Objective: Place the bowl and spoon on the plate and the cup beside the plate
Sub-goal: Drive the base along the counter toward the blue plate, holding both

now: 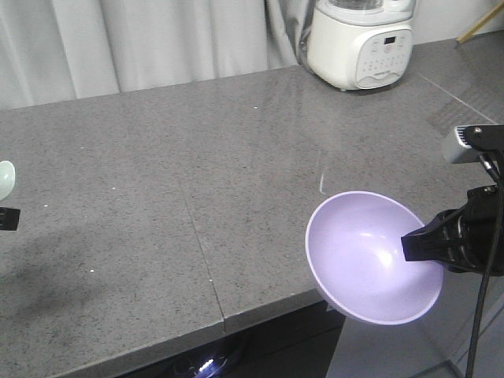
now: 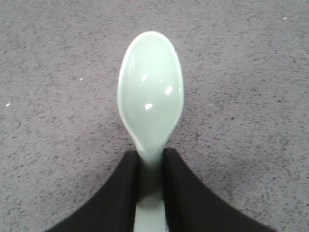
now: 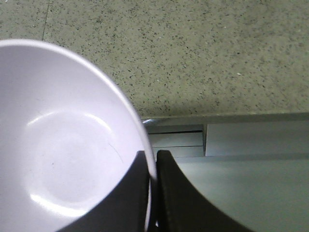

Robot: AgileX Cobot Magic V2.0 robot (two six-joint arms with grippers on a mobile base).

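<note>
The lavender bowl (image 1: pixel 362 256) hangs tilted over the counter's front right edge, with my right gripper (image 1: pixel 417 244) shut on its rim. In the right wrist view the bowl (image 3: pixel 63 150) fills the left side, its rim pinched between the black fingers of my right gripper (image 3: pixel 153 164). At the far left edge of the front view only the tip of the pale mint spoon (image 1: pixel 5 178) shows. My left gripper (image 2: pixel 150 166) is shut on the handle of the spoon (image 2: pixel 150 96), scoop pointing away, above the grey counter. The plate and the cup are out of view.
The grey speckled counter (image 1: pixel 197 181) has a seam running front to back. A white kitchen appliance (image 1: pixel 361 41) stands at the back right, before a pale curtain. Past the counter's front edge (image 3: pixel 222 117) the right wrist view shows grey cabinet fronts below.
</note>
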